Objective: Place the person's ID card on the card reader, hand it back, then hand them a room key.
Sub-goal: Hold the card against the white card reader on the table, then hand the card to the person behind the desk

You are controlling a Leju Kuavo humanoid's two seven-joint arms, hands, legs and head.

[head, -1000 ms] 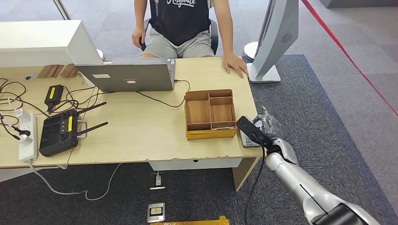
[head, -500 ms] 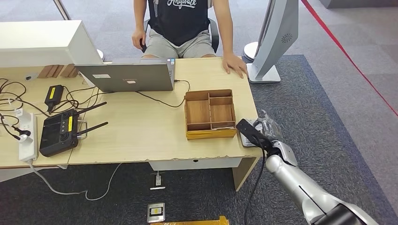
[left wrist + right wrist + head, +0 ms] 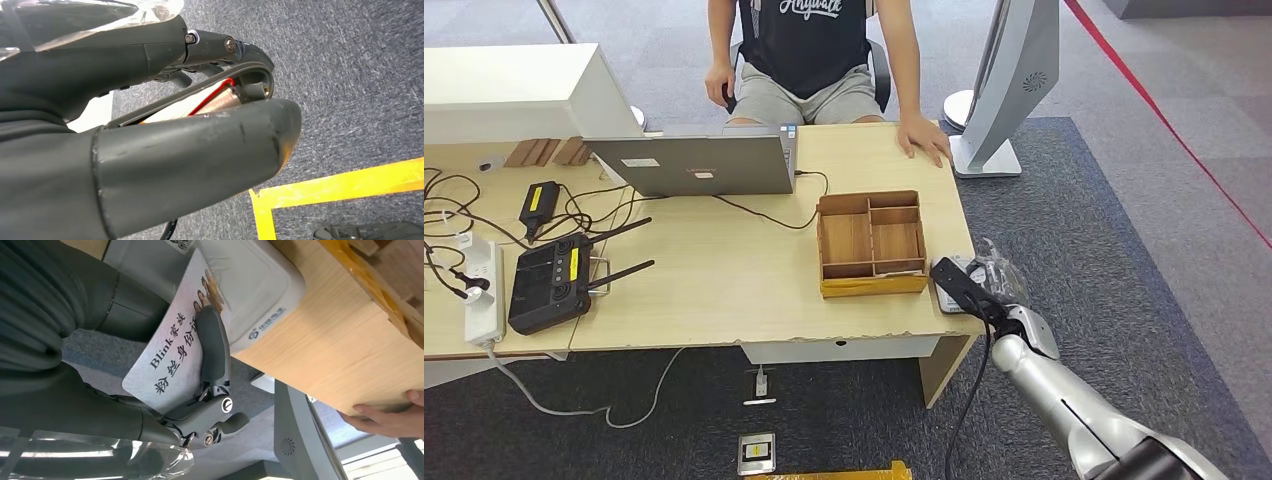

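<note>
My right hand (image 3: 996, 275) hangs at the table's right front corner and pinches the person's ID card (image 3: 167, 365), white with black print and small portraits. A dark finger (image 3: 212, 347) lies across the card's face. The card's far end reaches over the white card reader (image 3: 250, 285) (image 3: 946, 296) on that corner; I cannot tell whether they touch. My left hand (image 3: 165, 150) hangs over the carpet, thumb and fingers closed on a thin pale card with a red edge (image 3: 210, 100), which looks like the room key. The person (image 3: 809, 50) sits across the table, one hand (image 3: 926, 137) resting on it.
An open-topped wooden divider box (image 3: 871, 285) stands just left of the reader. A laptop (image 3: 694, 165), a black controller (image 3: 549, 285), cables and a power strip (image 3: 482, 290) fill the table's left half. A white stand (image 3: 1009, 90) rises off the far right corner.
My right hand with the ID card has sunk a little and drifted slightly right over the card reader. The person and the things on the table have not moved.
</note>
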